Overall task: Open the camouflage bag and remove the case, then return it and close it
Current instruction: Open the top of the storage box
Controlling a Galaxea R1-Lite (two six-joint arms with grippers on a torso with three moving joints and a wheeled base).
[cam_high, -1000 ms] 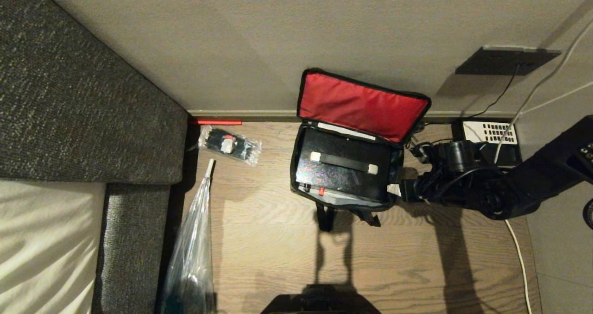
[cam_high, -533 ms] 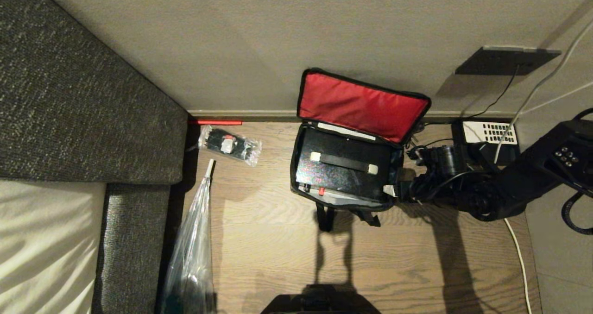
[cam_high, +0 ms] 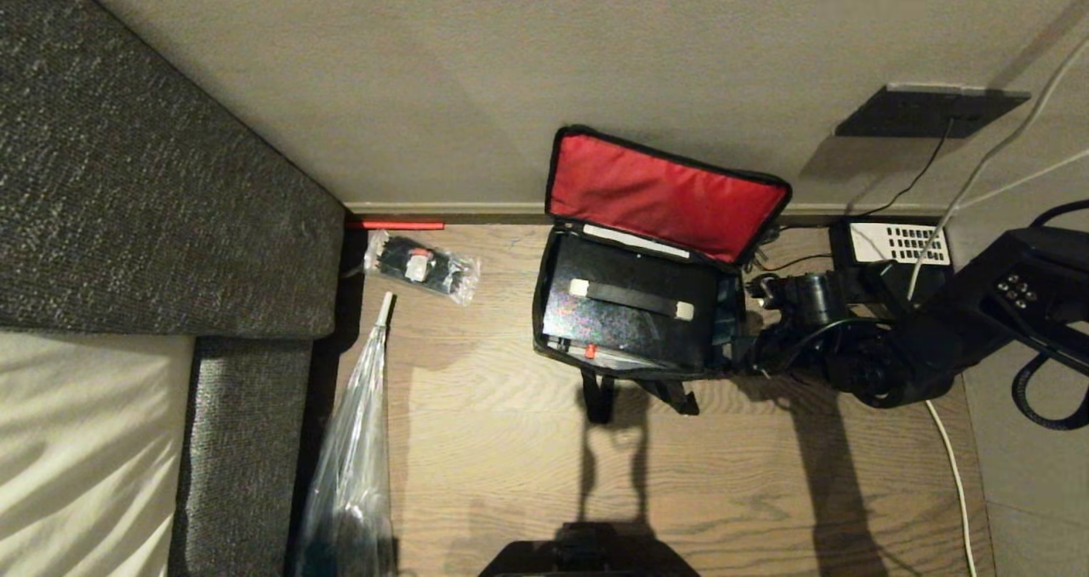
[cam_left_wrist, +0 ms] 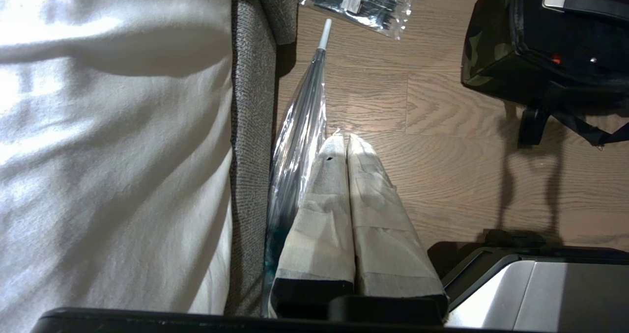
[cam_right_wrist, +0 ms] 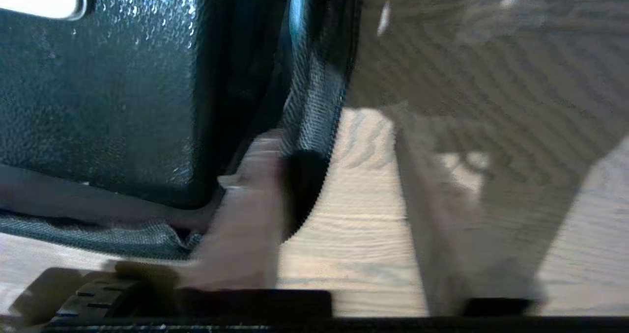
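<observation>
camouflage bag (cam_high: pixel 634 305) open, right claw (cam_right_wrist: pixel 334 195) straddling its side wall

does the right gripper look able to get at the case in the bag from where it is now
Probably yes. The bag lies open, lid up against the wall, and the case is uncovered. The right gripper is at the bag's corner, one finger inside the rim by the case, the other outside, the bag's side wall between.

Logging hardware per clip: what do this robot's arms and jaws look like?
The right arm is black and bulky, with black cables looped around its wrist and small round buttons on one link. The left gripper has long flat tapered fingers wrapped in pale tape on black mounts.
</observation>
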